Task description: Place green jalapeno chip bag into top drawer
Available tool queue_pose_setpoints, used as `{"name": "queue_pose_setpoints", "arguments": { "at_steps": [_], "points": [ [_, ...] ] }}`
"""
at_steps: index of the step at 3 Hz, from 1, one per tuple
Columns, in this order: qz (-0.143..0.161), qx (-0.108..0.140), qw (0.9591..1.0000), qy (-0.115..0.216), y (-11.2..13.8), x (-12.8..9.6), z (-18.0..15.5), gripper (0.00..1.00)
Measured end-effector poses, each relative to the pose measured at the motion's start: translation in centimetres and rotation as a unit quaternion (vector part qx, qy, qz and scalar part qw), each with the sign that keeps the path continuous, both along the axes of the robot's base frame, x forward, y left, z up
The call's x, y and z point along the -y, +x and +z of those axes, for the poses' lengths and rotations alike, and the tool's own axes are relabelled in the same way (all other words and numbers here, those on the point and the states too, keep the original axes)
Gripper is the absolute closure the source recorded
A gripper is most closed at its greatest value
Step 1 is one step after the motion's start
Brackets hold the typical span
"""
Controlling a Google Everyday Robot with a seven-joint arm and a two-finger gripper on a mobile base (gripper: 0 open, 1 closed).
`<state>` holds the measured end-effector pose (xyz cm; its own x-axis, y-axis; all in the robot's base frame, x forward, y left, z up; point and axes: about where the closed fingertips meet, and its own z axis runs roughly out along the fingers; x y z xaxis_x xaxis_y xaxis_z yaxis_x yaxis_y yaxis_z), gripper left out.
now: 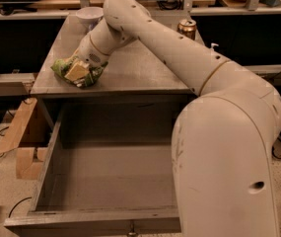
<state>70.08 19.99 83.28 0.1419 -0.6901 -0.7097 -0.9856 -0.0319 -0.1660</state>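
Observation:
The green jalapeno chip bag (61, 67) is crumpled at the front-left part of the grey table top (140, 68), close to its edge. My gripper (78, 72) reaches down from the right and is shut on the bag, with green foil bunched on both sides of a pale finger. The top drawer (90, 220) is pulled wide open below and in front of the table. Its flat grey floor is bare. A small knob shows at the middle of its front.
A white bowl (89, 16) stands at the table's back left and a can (187, 28) at the back right. My large white arm covers the right side of the drawer. Wooden boards (24, 137) and cables lie on the floor to the left.

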Motion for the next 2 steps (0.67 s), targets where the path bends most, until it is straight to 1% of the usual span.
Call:
{"name": "queue_pose_setpoints", "arguments": {
  "at_steps": [2],
  "points": [
    [0.000, 0.000, 1.0000, 0.000, 0.00, 0.00, 0.05, 1.00]
  ]
}}
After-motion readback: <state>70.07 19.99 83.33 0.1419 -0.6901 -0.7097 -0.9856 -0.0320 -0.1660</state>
